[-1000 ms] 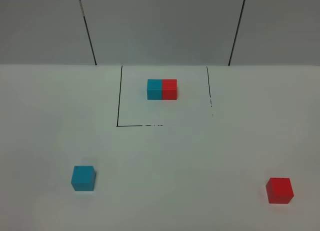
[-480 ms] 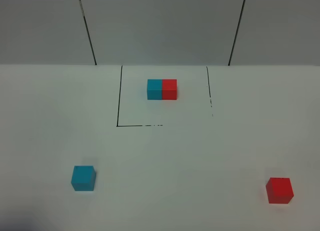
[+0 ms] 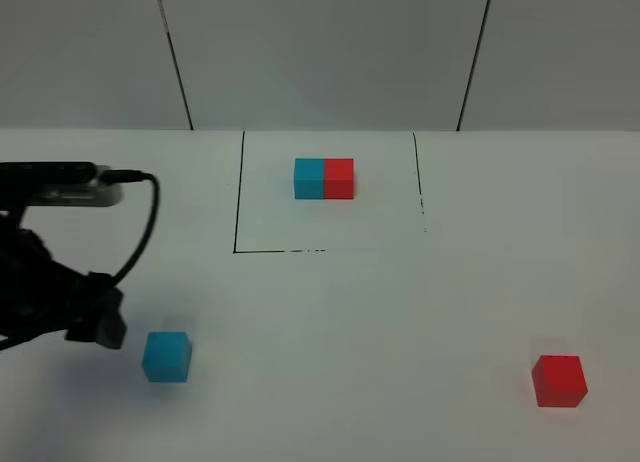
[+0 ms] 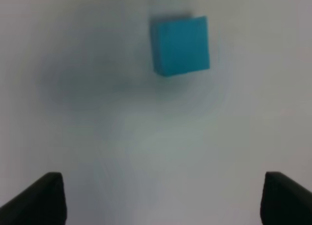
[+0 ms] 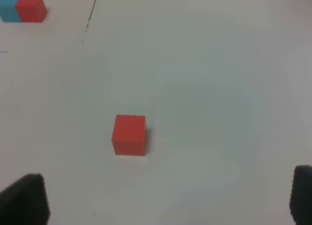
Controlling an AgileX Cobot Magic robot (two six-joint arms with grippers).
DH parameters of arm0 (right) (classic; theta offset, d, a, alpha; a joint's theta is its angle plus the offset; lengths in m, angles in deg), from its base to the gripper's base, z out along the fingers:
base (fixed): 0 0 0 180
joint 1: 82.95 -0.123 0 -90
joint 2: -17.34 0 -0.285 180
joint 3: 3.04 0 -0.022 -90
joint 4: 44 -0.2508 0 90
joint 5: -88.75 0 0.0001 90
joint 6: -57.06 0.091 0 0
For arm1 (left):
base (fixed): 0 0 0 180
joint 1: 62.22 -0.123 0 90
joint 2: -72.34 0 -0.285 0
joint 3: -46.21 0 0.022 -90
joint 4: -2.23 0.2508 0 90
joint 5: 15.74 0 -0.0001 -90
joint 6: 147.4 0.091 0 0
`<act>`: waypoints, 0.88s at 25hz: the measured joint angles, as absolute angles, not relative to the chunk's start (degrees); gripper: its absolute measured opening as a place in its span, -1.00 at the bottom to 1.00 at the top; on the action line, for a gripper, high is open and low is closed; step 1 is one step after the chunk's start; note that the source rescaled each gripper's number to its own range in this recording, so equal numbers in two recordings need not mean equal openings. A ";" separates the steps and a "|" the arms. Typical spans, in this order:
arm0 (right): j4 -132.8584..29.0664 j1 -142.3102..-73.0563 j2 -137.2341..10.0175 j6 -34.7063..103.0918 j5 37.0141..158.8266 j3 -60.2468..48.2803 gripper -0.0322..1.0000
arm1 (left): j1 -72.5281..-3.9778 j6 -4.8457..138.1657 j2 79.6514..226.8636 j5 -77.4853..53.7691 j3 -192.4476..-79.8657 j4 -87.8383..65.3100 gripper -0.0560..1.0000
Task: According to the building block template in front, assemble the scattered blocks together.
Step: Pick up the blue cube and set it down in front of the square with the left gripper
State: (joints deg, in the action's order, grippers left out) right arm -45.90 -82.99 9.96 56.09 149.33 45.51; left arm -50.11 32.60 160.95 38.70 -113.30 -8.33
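White tabletop (image 3: 400, 322), black outline (image 3: 238, 197) framing cyan-red template (image 3: 324, 178), grey panelled wall (image 3: 320, 52) behind.

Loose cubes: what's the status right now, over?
Left gripper open, empty, short of blue cube. Right gripper open, empty, red cube ahead. Cubes apart, nothing in the way.

— Where does my high view sit?
— Above the table's (image 3: 400, 302) near side, pitched down toward the wall (image 3: 320, 52); wide and distant.
— And my wrist views?
— Both look down, close. Left shares the cyan cube (image 4: 180, 45) with high. Right, farther off, shares the red cube (image 5: 129, 135) and template (image 5: 23, 8).
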 joint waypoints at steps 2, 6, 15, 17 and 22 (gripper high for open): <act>-45.90 -82.99 9.96 56.09 149.33 45.51 1.00 | -47.24 30.11 165.32 36.74 -114.52 -7.19 0.43; -45.90 -82.99 9.96 56.09 149.33 45.51 1.00 | -45.99 25.29 171.79 33.39 -114.77 -5.37 0.43; -45.90 -82.99 9.96 56.09 149.33 45.51 1.00 | -45.97 24.40 180.16 28.09 -114.79 -4.91 0.43; -45.90 -82.99 9.96 56.09 149.33 45.51 1.00 | -45.97 24.41 180.97 27.29 -114.79 -4.91 0.43; -45.90 -82.99 9.96 56.09 149.33 45.51 1.00 | -45.97 24.31 181.74 23.72 -114.84 -7.89 0.43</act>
